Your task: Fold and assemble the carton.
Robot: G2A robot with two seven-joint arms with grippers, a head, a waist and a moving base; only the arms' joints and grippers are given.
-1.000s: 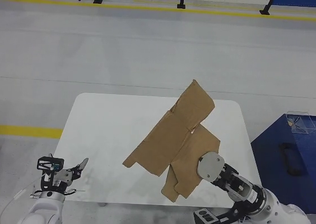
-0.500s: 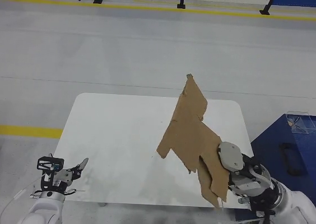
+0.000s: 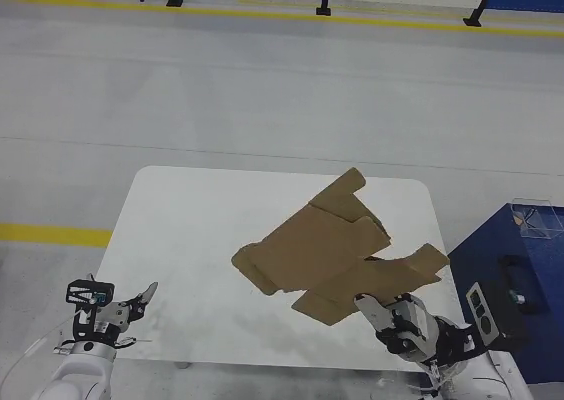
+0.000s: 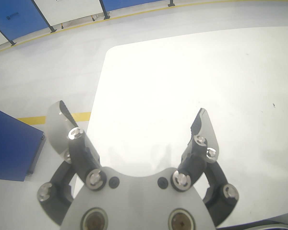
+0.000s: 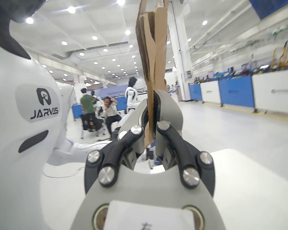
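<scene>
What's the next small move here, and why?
Probably keep the left gripper open at the table corner and go on turning the carton: the right gripper alone pinches one edge of it, flat and unfolded.

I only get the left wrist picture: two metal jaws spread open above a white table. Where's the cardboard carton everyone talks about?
Observer: The carton is spread over the right half of the table, on the robot's right arm side.
Operator: Is something holding it?
Observer: Yes, the right arm's jaws are shut on its edge nearest the robot, with cardboard pinched between them.
Operator: Does it look like a box yet?
Observer: No, it is a flat sheet with flaps sticking out and no walls raised.
</scene>
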